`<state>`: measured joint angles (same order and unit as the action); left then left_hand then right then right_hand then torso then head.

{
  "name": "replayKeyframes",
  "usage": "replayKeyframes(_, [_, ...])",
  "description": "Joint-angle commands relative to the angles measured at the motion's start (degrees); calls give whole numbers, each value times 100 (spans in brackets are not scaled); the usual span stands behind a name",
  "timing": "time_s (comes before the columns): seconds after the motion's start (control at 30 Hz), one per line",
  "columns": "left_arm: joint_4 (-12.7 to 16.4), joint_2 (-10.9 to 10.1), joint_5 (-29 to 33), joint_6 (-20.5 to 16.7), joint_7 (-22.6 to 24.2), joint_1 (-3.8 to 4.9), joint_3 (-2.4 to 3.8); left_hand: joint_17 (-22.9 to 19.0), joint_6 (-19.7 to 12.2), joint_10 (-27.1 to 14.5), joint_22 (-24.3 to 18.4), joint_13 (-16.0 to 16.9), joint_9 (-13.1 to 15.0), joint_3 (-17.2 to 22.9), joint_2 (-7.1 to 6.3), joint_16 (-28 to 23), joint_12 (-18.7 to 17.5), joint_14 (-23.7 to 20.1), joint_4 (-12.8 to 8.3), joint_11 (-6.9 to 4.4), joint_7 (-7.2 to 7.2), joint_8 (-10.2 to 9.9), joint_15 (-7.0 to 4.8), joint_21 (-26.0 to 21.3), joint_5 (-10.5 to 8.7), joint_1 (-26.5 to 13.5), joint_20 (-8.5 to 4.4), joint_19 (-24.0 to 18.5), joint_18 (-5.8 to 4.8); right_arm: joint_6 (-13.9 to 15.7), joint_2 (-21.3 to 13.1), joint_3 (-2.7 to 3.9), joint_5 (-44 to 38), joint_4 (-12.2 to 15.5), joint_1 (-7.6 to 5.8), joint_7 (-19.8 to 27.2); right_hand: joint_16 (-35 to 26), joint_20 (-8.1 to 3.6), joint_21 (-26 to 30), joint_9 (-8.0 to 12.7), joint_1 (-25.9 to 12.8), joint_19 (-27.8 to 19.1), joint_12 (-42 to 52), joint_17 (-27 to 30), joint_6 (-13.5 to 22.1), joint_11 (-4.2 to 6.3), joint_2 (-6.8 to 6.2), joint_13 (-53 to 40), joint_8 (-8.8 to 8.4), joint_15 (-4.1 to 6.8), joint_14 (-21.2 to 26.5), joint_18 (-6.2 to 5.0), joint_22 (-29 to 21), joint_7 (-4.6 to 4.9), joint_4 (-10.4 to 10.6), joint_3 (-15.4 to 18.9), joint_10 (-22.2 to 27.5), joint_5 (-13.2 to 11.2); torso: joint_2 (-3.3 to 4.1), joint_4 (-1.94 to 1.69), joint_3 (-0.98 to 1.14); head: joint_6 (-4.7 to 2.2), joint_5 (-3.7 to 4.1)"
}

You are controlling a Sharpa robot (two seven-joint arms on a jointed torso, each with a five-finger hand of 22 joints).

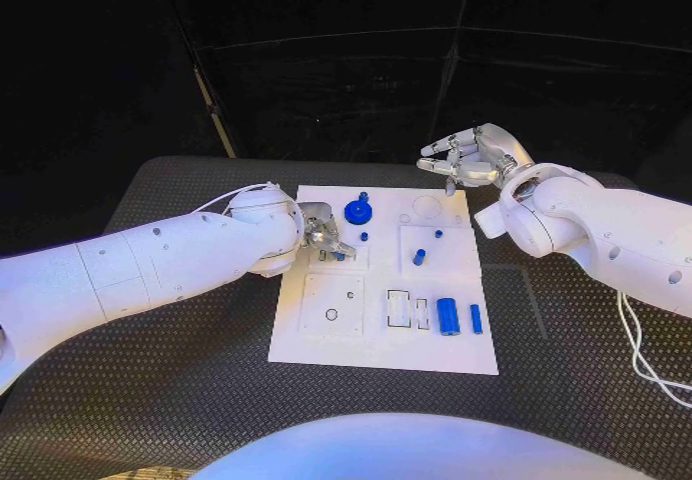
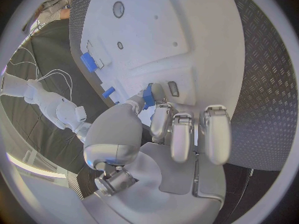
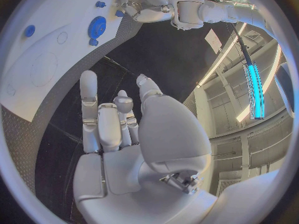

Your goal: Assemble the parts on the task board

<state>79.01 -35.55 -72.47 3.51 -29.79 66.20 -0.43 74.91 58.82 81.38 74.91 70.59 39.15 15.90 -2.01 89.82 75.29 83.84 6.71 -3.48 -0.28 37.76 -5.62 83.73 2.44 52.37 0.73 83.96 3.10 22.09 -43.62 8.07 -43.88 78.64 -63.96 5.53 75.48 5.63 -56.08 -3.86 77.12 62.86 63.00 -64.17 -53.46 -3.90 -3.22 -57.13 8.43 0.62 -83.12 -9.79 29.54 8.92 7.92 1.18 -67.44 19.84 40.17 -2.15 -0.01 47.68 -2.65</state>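
Black table carries task board | gear seated; cylinder, bar loose | our left hand pinches blue part over board | right hand empty, fingers spread.

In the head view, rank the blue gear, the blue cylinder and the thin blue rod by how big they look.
1. Cylinder, largest.
2. Gear, next.
3. Rod, smallest; about as long as the cylinder but much thinner.

One white task board, one blue gear, two hands, two blue cylinders.
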Motion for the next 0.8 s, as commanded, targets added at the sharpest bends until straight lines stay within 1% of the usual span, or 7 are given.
replayKeyframes(0.03, [0, -10, -109, -40, -75, -8, -5, 1509, -11, 4, 697, -8, -2, -29, 19, 18, -28, 616, 0, 7, 37, -23, -40, 0, 33, 14, -26, 131, -98, -15, -2, 5, -5, 11, -11, 42, -20, 13, 19, -9, -74, 19, 20, 4, 30, -7, -5, 9, 28, -25, 30, -44, -3, -2, 42, 7, 34, -3, 1, -3, 1, 3, -4])
replayKeyframes(0.2, [-7, -10, -146, 45, -79, -7, -5, 1509, -20, 0, 699, -12, 0, -58, 0, 18, -32, 616, -3, 8, 40, -24, -41, 1, 31, 30, -27, 133, -99, -19, -1, 5, -5, 7, -11, 39, -20, 13, 19, -9, -74, 19, 20, 4, 30, -7, -5, 9, 28, -25, 30, -44, -3, -2, 42, 7, 34, -3, -4, -2, 0, 10, -10])
replayKeyframes(0.43, [-25, -4, -159, 163, -86, -7, -4, 1509, -35, -16, 697, -26, 5, -184, -61, 18, -46, 616, 42, 14, 48, -25, -39, -5, 31, 8, -27, 131, -98, -23, 1, 5, -5, 6, -11, 34, -25, 13, 28, -9, -81, 15, 19, 9, 31, -7, -15, 17, 31, -26, 32, -46, -14, -2, 47, 16, 38, -16, -2, -5, 0, 7, -10])
replayKeyframes(0.6, [-43, 2, -161, 178, -88, -6, -5, 1509, -43, -29, 695, -36, 11, -362, -99, 18, -56, 616, 156, 19, 54, -24, -35, -12, 31, -75, -25, 129, -97, -19, -2, 5, -5, 0, -11, 33, -36, 14, 39, -9, -87, 9, 14, 25, 33, -7, -20, 28, 34, -26, 37, -48, -30, -2, 52, 23, 46, -26, -5, -4, 1, 6, -13])
replayKeyframes(0.8, [-60, 23, -162, 149, -90, -6, -5, 1509, -54, -44, 695, -51, 19, -583, -85, 18, -69, 616, 316, 21, 56, -21, -35, -19, 31, -138, -24, 129, -96, -12, -2, 5, -5, -5, -11, 34, -42, 15, 51, -9, -107, 4, 17, 31, 37, -9, -27, 35, 38, -28, 41, -49, -42, -1, 69, 39, 51, -46, -1, -1, 2, 2, -16])
